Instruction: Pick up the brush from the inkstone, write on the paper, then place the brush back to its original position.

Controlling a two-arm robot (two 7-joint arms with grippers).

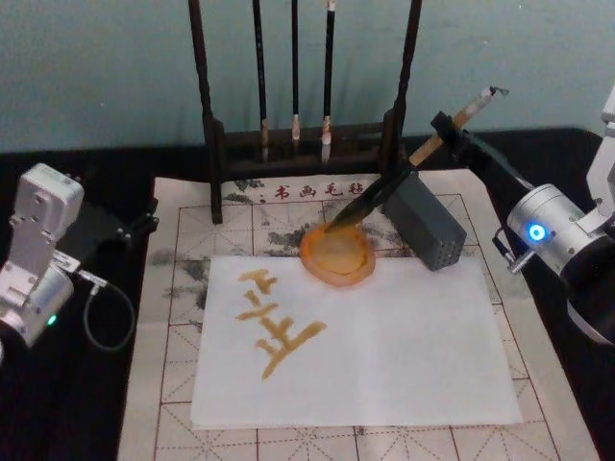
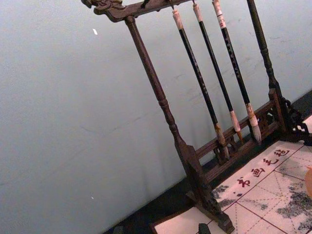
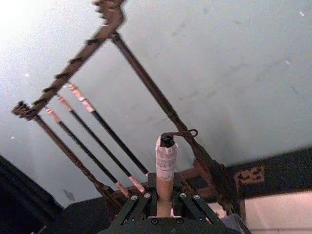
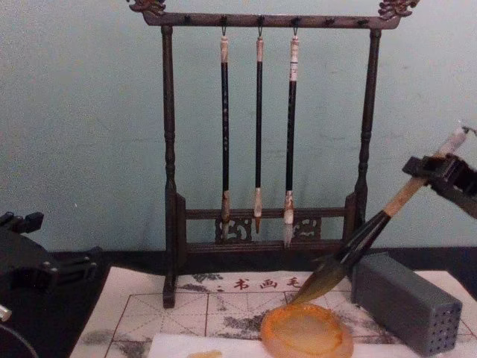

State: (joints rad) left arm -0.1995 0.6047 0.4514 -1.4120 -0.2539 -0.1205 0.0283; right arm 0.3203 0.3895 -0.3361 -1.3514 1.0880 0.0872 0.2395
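Observation:
The brush [image 1: 384, 187] slants down from upper right, its dark bristle tip resting at the back rim of the round orange inkstone [image 1: 338, 254]. In the chest view the brush [image 4: 358, 242] comes down over the grey block to the inkstone [image 4: 307, 332]. My right gripper [image 1: 452, 130] is shut on the tan handle near its taped top end, as the right wrist view shows on the brush [image 3: 165, 161]. The white paper [image 1: 384, 355] lies in front of the inkstone and carries yellowish-brown strokes on its left half. My left gripper [image 1: 115, 229] is parked at the table's left.
A dark wooden rack [image 1: 216, 144] with three thin hanging brushes [image 1: 294, 77] stands at the back. A grey block with small holes [image 1: 428, 226] sits right of the inkstone, under the brush's shaft. The beige gridded mat [image 1: 173, 384] lies under the paper.

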